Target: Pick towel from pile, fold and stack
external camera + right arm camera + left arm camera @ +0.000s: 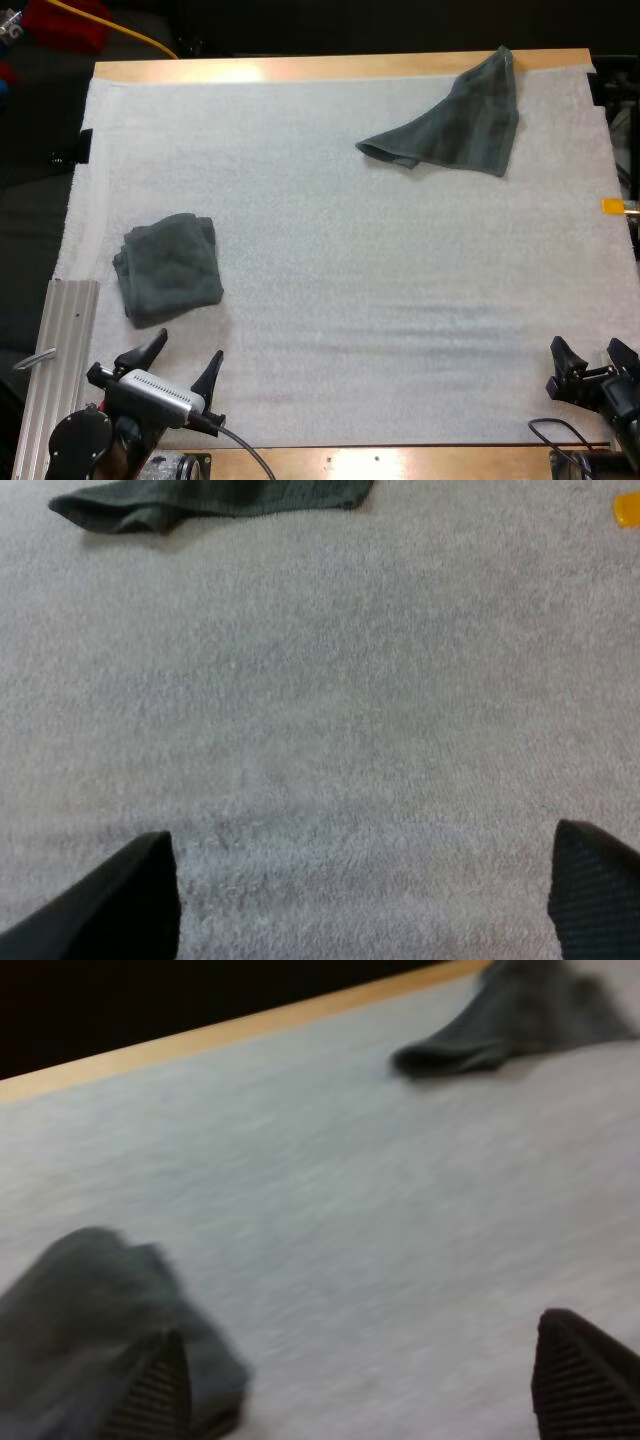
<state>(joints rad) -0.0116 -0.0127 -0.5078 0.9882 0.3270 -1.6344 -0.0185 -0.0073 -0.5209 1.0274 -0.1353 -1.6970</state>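
Observation:
A folded dark grey-green towel (168,268) lies on the white mat (340,300) at the left. A crumpled towel (452,122) of the same colour lies spread at the far right, reaching the mat's far edge. My left gripper (183,362) hovers open just in front of the folded towel (95,1340), nothing between its fingers (585,1375). The crumpled towel (520,1015) shows far ahead of it. At the near right corner my right gripper (594,358) stands open over bare mat, with the crumpled towel's (200,500) edge far ahead of its fingers (120,905).
A metal rail (60,370) lies along the mat's left near edge, beside my left arm. The wooden table edge (340,66) runs along the far side. Bare mat stretches between the two towels.

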